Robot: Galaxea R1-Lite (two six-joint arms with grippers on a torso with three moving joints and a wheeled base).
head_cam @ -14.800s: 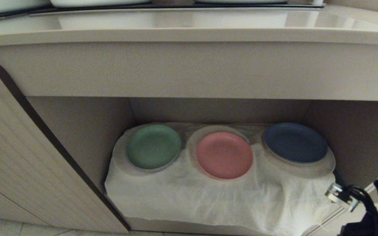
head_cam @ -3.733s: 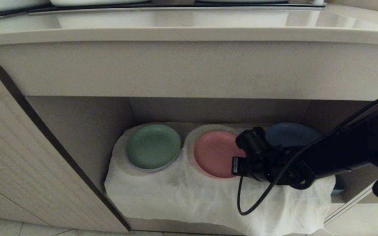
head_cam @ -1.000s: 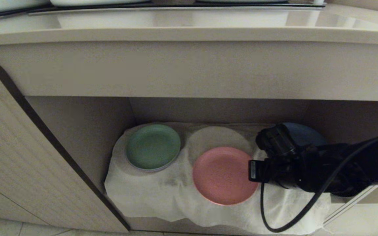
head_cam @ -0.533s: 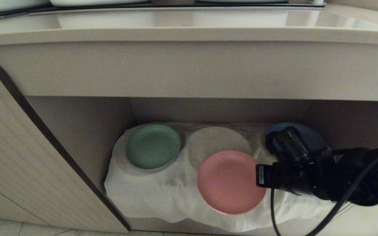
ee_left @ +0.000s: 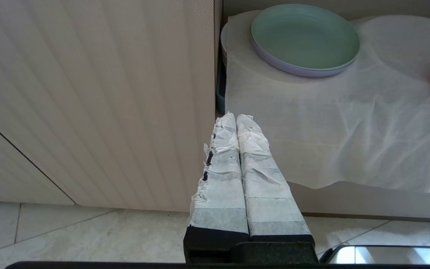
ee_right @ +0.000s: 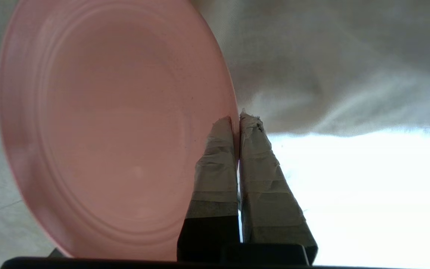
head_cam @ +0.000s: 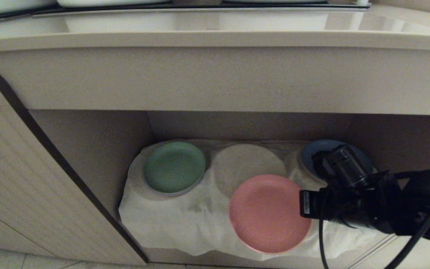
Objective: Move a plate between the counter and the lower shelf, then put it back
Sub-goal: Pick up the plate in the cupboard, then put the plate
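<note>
Cable (head_cam: 321, 243) and black arm fill the lower right of the head view, hiding the right gripper's (ee_right: 237, 119) fingertips there; the right wrist view shows its taped fingers (ee_right: 215, 168) clamped on the rim of the pink plate (head_cam: 270, 213). That plate sits low and right of centre in the head view, above the front fold of the white cloth (head_cam: 185, 220), and whether its underside touches the cloth is hard to tell. The left gripper (ee_left: 236, 121) appears only in its own wrist view, fingers pressed together on nothing, before a ribbed cabinet door (ee_left: 88, 101) with pale floor tiles (ee_left: 69, 231) beneath.

Further back, a cloth-covered round hump (head_cam: 248, 164) stands bare at centre, and a green plate (head_cam: 174, 167) rests to its left. A blue plate (head_cam: 314, 155) at the right is mostly blocked by the arm's camera.

The lower shelf (head_cam: 99, 149) has beige walls. Above it runs the counter (head_cam: 215, 39), its thick front edge across the frame, with white dishes (head_cam: 110, 3) cut off at the top.
</note>
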